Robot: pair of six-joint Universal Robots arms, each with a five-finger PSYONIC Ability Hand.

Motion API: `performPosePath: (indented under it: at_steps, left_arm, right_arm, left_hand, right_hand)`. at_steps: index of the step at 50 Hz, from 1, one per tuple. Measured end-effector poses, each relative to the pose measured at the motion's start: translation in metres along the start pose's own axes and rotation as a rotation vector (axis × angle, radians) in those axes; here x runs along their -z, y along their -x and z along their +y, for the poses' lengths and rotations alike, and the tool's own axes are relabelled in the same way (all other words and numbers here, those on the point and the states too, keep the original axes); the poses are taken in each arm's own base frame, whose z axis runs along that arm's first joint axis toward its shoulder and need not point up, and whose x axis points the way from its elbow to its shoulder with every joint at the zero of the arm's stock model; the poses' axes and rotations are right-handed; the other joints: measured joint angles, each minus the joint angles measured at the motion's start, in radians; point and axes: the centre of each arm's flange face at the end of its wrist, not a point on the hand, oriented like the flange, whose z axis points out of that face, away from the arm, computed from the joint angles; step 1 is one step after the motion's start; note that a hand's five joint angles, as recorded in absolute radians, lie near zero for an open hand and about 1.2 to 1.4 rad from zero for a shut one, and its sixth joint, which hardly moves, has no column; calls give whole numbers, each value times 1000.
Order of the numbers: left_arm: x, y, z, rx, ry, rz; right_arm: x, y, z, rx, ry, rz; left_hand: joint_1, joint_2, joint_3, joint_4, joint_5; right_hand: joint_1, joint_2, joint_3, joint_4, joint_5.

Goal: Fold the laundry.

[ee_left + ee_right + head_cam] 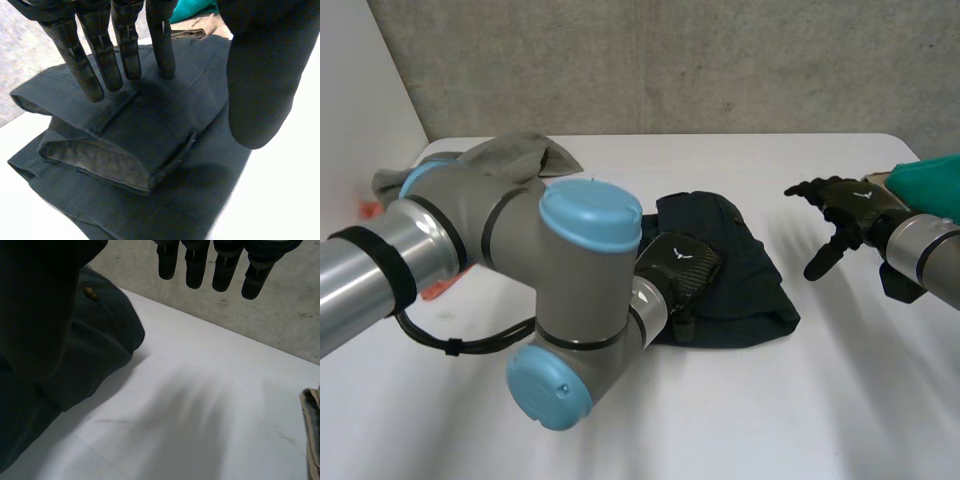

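A dark folded garment (745, 270) lies in the middle of the white table (840, 400). My left hand (680, 268) moves just above its near left part. In the left wrist view its fingers (95, 65) are straight and hover over the folded layers of the garment (150, 150), with the thumb standing apart and touching nothing. My right hand (840, 215) hovers above bare table to the right of the garment, fingers (195, 265) spread and straight, holding nothing. The garment's rounded edge (105, 335) lies beside that hand's thumb.
A grey cloth (520, 155) is heaped at the back left behind my left arm. A teal cloth (930, 180) lies at the right edge, with a beige piece (200, 27) next to it. A small red object (368, 208) sits at the far left.
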Motion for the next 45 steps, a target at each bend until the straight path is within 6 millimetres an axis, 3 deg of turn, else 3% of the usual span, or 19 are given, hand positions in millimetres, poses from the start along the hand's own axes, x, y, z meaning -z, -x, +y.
performPosePath:
  at_steps: [7,17,19,21,25,33,40,44,45]
  left_arm:
    - [-16,5,7,-42,-84,-56]
    - [-34,13,28,-162,-64,-127]
    - [-36,14,30,-180,-66,-136]
    - [-38,16,32,-197,-69,-147]
    - [-33,20,31,-211,-64,-166]
    - [-3,22,28,-242,-12,-168]
    - [18,23,30,-296,19,-152]
    - [26,23,24,-308,2,-141]
    - [26,23,21,-309,-7,-140]
  right_arm:
    - [0,11,3,28,-1,-27]
    - [0,22,-2,60,-23,-49]
    - [-1,24,-4,66,-29,-54]
    - [-2,28,-8,74,-39,-62]
    - [-7,35,-14,85,-58,-82]
    - [-25,56,-13,64,-18,-151]
    - [-50,71,16,49,96,-198]
    - [-60,73,30,77,137,-188]
    - [-61,72,30,84,137,-183]
  left_hand:
    - [79,93,93,95,91]
    - [113,120,121,123,119]
    - [265,261,261,262,256]
    - [572,583,576,584,568]
    - [611,675,663,683,638]
    - [611,678,663,684,637]
    - [586,646,647,661,617]
    - [12,85,91,106,100]
    - [12,85,91,106,100]
  right_hand:
    - [0,0,0,0,-1]
    - [0,0,0,0,0]
    - [0,0,0,0,0]
    - [0,0,0,0,0]
    - [0,0,0,0,0]
    - [0,0,0,0,0]
    - [0,0,0,0,0]
    - [-4,-4,0,0,0]
    - [-4,-4,0,0,0]
